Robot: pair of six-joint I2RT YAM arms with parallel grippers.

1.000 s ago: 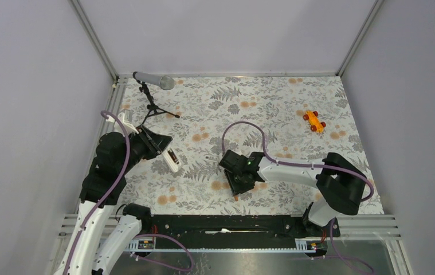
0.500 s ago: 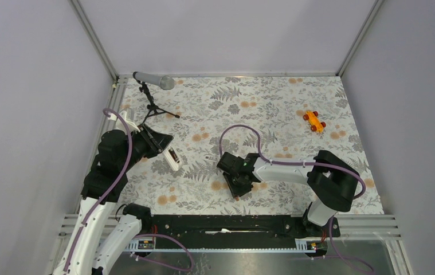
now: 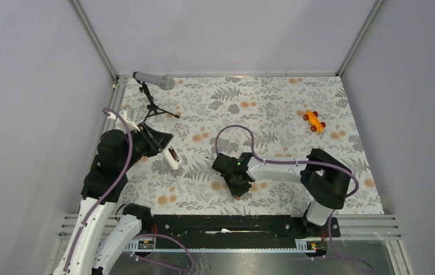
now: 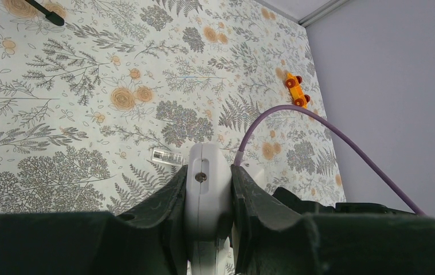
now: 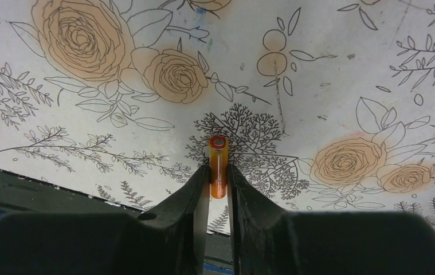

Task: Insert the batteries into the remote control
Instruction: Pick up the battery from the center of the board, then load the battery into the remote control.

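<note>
At the far left of the worktop (image 3: 283,97) a microphone (image 3: 153,81) stands on a tripod, apart from the work. Near it, the left gripper (image 4: 207,172) is closed on the remote control (image 4: 206,197). It holds the white bar by its 2 long sides, raised above the worktop, with 1 end pointing toward the middle. From the wrist view I cannot see the battery compartment.

Between the 2 arms a small pale piece (image 4: 166,156) lies on the worktop; what it is, I cannot tell. To the right of it, the right gripper (image 5: 219,175) is closed on 1 battery (image 5: 218,150), which sticks out past the fingertips, low over the flower pattern. I cannot tell if it touches the worktop. The other battery is already in the remote control's compartment. A toy car (image 3: 314,121) sits far right, well apart.

I judge that the step in hand is carrying the second battery to the remote control. The next move calls for lifting it, bringing both grippers together, and laying the battery along the compartment with the correct end first.
</note>
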